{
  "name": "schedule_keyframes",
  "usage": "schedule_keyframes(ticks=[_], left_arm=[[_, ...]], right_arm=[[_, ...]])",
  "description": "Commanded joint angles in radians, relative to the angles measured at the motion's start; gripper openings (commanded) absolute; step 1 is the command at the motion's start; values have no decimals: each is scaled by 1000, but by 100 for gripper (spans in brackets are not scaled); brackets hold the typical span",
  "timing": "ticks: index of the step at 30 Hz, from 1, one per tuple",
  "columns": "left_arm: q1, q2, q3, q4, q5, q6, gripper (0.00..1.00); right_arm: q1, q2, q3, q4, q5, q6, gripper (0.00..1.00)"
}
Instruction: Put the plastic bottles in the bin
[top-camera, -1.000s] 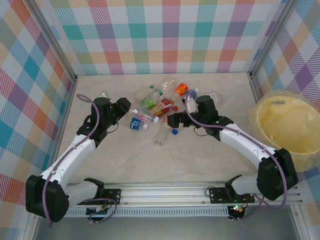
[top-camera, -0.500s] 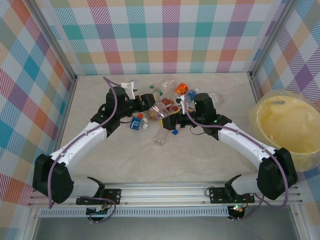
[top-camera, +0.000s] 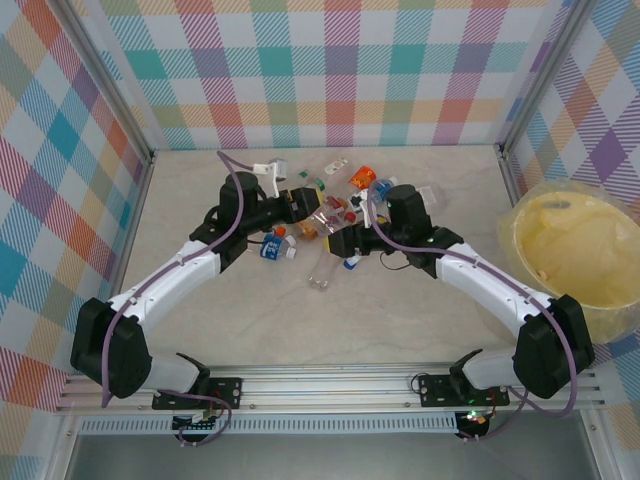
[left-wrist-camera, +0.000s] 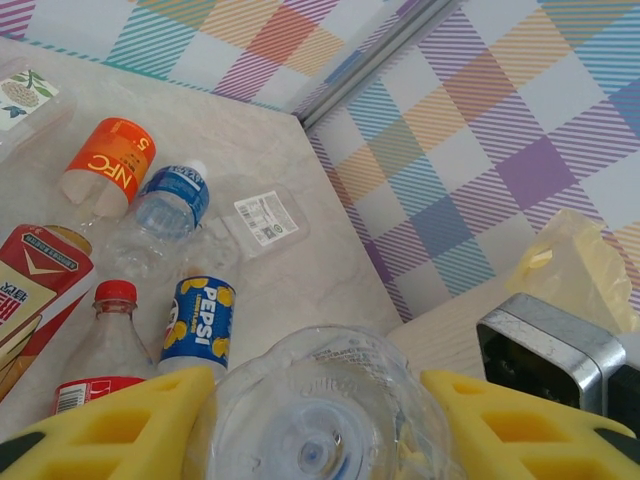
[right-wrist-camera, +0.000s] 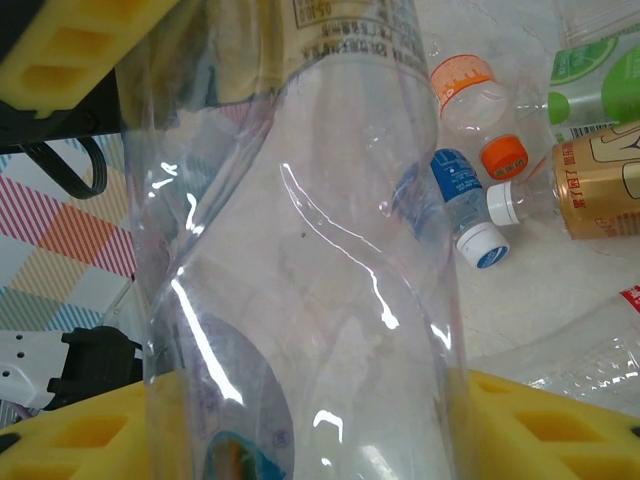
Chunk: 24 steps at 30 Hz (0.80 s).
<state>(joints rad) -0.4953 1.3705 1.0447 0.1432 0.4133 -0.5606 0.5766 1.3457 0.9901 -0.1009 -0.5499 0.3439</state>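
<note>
A clear plastic bottle (top-camera: 325, 222) hangs over the table's middle between both arms. My left gripper (top-camera: 305, 205) is shut on it. In the left wrist view the bottle's base (left-wrist-camera: 335, 385) sits between the yellow fingers (left-wrist-camera: 130, 425). My right gripper (top-camera: 342, 238) is closing on the same bottle, whose dented body (right-wrist-camera: 310, 250) is between its yellow pads (right-wrist-camera: 545, 430). Several more plastic bottles (top-camera: 345, 185) lie in a pile behind, among them a Pepsi one (left-wrist-camera: 198, 318) and an orange NFC one (left-wrist-camera: 108, 165). The pale-yellow bin (top-camera: 575, 250) stands at the far right.
A blue-labelled bottle (top-camera: 272, 247) and a clear one (top-camera: 322, 272) lie on the table just below the grippers. Checked walls close off the back and both sides. The left gripper's yellow finger (right-wrist-camera: 70, 50) shows close above the right gripper's.
The left arm swung right and lifted the clear bottle up to the right gripper. The right jaws, wide open a second ago, are closing on that bottle.
</note>
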Motion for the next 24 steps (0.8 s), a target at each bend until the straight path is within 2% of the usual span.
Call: schedule_keyframes(ticks=[1,6,10,12,13,16,21,24], left_arm=[[-19,5,32,43,8,6,51],[-19,4,35,24,-14,7,51],[-19,16,73,-37,-22,3,56],[-19,23,100,-69,-31,-3,62],[-18,21,112,-84,-44,-4,69],[-17,3,137,-131,-111,-23,99],[-14,-40,150,-167,-180,-62,100],[-14,-86,129,-199,-310,-106,100]], right_arm=[[4,-6,28,-35,22,0,60],[3,-12,38,-55,10,-19,56],[3,-11,46,-76,23,-35,52],[4,-10,55,-95,40,-45,51],[3,-12,61,-107,55,-53,50],[3,-21,76,-158,90,-101,49],[-8,-35,119,-288,188,-183,48],[-35,-61,136,-340,245,-206,48]])
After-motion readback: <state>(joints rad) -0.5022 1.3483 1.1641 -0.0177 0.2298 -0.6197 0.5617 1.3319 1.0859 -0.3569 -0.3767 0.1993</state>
